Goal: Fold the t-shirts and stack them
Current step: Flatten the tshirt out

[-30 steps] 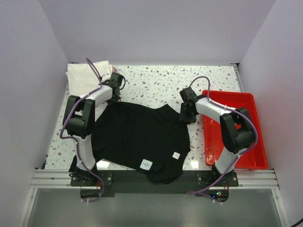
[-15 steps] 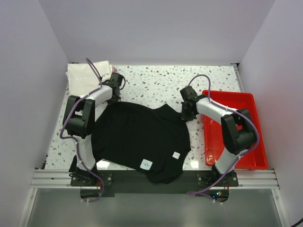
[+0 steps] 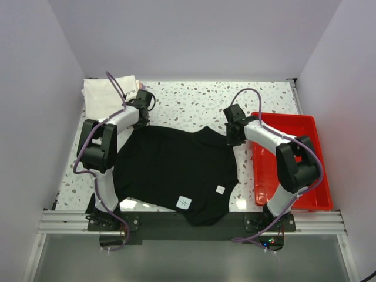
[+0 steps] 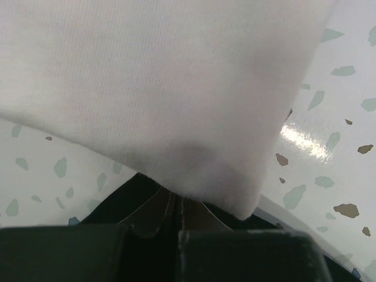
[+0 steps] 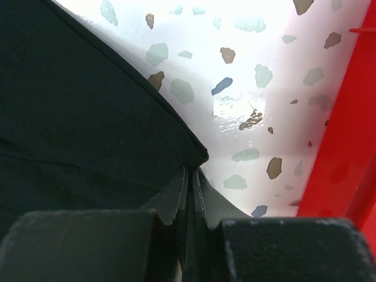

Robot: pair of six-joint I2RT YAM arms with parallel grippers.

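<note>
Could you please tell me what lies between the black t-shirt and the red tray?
Only a bare strip of speckled table separates the black t-shirt from the red tray; the top view and the right wrist view both show it.

We are viewing bright, even overhead light; the table (image 3: 194, 100) is throwing glare near its front edge and in both wrist views. The white t-shirt (image 4: 147, 88) is sitting blurred close to the lens, and the black t-shirt (image 5: 70, 106) is showing little detail.
</note>
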